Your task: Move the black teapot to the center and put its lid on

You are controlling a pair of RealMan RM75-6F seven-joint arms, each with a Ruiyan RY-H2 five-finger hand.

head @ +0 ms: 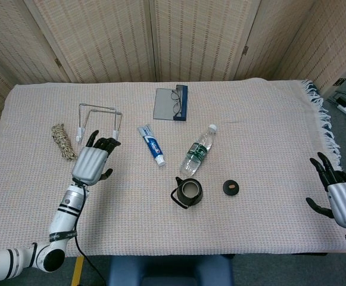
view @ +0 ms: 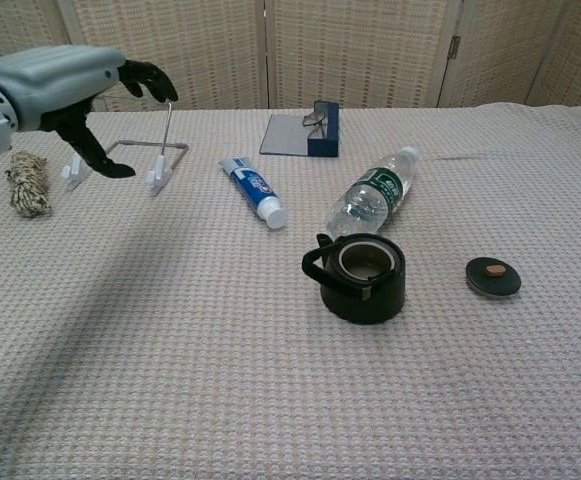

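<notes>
The left hand (head: 92,162) hangs over the worktop (head: 268,119) with its fingers loosely apart and nothing in them. The black teapot (head: 188,192) stands upright and uncovered well off to that hand's right, a little nearer the robot, apart from it. The lid (head: 231,187) lies flat just beyond the teapot on the same side, not touching it. The right hand (head: 338,199) hovers over the worktop's far right edge, fingers spread and holding nothing; lid and teapot both lie well to its left. A water bottle (head: 198,150) lies just behind the teapot.
</notes>
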